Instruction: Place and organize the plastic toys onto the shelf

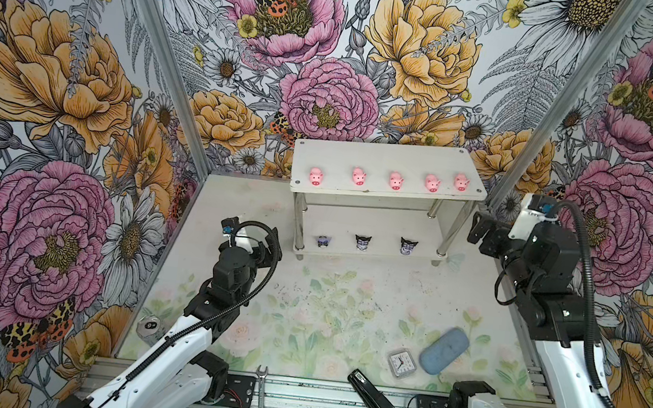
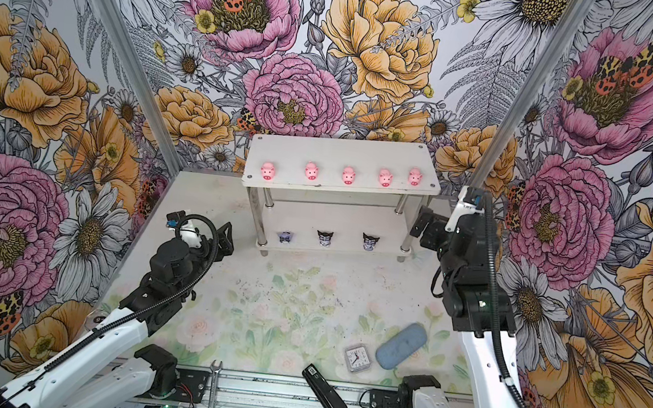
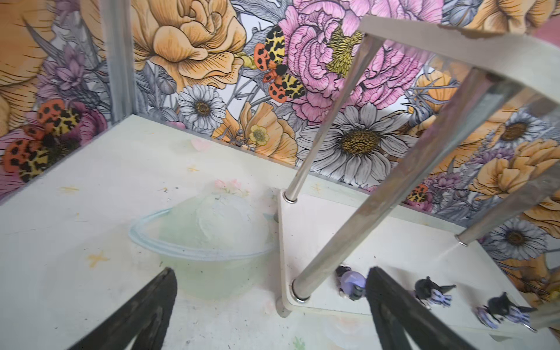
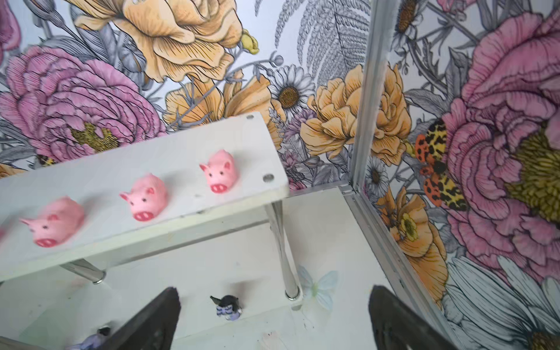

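Note:
The white shelf stands at the back of the table. Several pink pigs line its top tier in a row. Three black-purple figurines stand on the lower tier. My left gripper hovers open and empty just left of the lower tier's left end; its wrist view shows the nearest figurine beside one finger. My right gripper hangs open and empty off the shelf's right end, near the rightmost pig and above the right-hand figurine.
Near the front edge lie a small square clock, a blue oblong case, a black stapler and a wrench. A small metal can sits at the front left. Flowered walls close in on three sides.

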